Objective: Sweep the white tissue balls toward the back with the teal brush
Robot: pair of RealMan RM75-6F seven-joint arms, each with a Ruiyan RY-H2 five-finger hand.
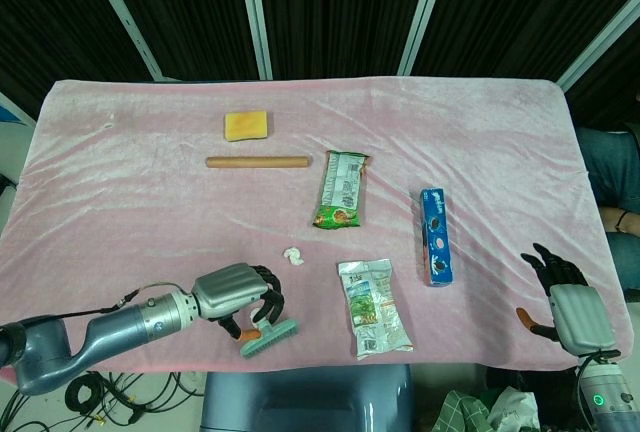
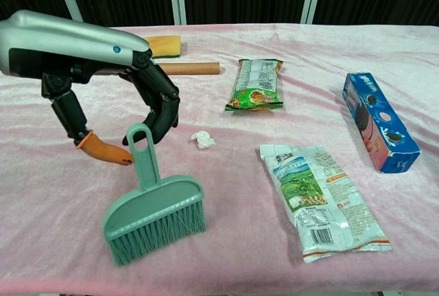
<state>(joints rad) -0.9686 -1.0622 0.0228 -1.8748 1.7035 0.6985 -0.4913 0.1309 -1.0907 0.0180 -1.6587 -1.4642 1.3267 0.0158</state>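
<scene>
Left hand pinches the looped handle of the teal brush between its orange-tipped thumb and dark fingers, near the front edge of the bench. From that hand the one white tissue ball I can see lies just beyond and toward the robot's right, ahead of the bristles and apart from them. Brush handle points up toward the hand, bristles spread low, so its long axis runs roughly up and down. Crumpled and small, the ball should roll easily. Right hand hangs off the bench corner, fingers apart, holding nothing, much farther away.
</scene>
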